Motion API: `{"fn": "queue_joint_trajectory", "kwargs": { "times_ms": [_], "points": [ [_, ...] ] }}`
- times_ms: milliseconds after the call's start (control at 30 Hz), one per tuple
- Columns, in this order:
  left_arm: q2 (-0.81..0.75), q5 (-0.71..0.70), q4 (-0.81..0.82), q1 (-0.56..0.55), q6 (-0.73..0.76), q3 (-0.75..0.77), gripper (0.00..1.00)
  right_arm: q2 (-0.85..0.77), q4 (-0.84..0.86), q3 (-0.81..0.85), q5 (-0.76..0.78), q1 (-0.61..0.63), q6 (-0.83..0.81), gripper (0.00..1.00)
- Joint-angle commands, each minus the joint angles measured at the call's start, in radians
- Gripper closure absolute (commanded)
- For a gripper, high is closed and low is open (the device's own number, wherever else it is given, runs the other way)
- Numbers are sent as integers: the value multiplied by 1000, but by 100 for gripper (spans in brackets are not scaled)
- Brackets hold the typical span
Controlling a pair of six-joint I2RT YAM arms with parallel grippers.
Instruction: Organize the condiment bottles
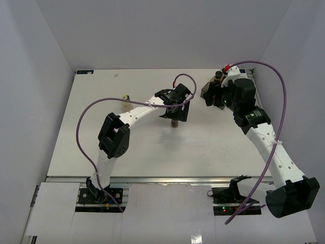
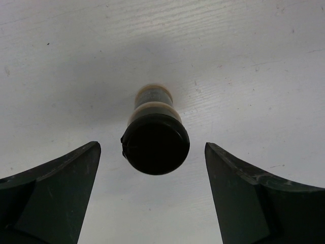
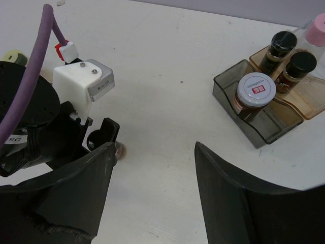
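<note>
A small cream bottle with a black cap [image 2: 155,143] stands upright on the white table. My left gripper [image 2: 152,147] is above it, open, with a finger on each side and neither touching. From the top view the left gripper [image 1: 175,113] covers most of this bottle [image 1: 174,123]. My right gripper [image 3: 154,147] is open and empty over bare table, at the back right in the top view [image 1: 209,96]. A white-capped jar [image 3: 255,87] sits in a grey tray [image 3: 264,133]. Two black-capped brown bottles [image 3: 283,43] stand in an amber tray [image 3: 310,99]. A yellow-capped bottle [image 1: 125,97] stands alone at the left.
A pink cap [image 3: 316,29] shows behind the trays at the frame edge. Both trays sit at the back right corner, mostly hidden under the right arm in the top view. White walls close in the table on three sides. Purple cables arc over both arms.
</note>
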Motion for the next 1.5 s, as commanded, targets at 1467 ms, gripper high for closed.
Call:
{"fn": "queue_joint_trajectory", "kwargs": {
  "times_ms": [1467],
  "points": [
    [-1173, 123, 231, 506, 97, -1025, 2, 657, -10, 203, 192, 385, -9, 36]
  ]
}}
